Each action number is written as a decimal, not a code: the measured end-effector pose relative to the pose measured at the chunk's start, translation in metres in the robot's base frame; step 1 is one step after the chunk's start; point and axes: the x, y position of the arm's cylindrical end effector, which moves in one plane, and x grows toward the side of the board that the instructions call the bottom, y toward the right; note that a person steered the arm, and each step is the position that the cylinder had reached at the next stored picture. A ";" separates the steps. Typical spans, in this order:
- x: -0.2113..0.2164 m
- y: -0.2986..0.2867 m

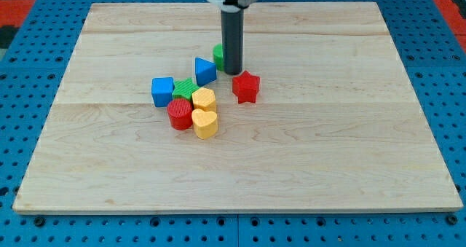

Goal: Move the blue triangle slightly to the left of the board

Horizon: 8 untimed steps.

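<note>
The blue triangle (204, 71) stands on the wooden board (328, 152) a little left of centre, toward the view's top. My tip (232, 73) rests just to the right of it, with a small gap between them. A green block (218, 55) sits right behind the rod, partly hidden by it. A red star (246, 87) lies just below and right of my tip.
A cluster lies below and left of the triangle: a blue cube (162, 91), a green star-like block (185, 89), a red cylinder (179, 114), a yellow block (204, 99) and a yellow heart (205, 122). Blue pegboard surrounds the board.
</note>
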 end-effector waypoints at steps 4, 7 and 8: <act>0.027 0.003; 0.017 -0.062; 0.036 -0.037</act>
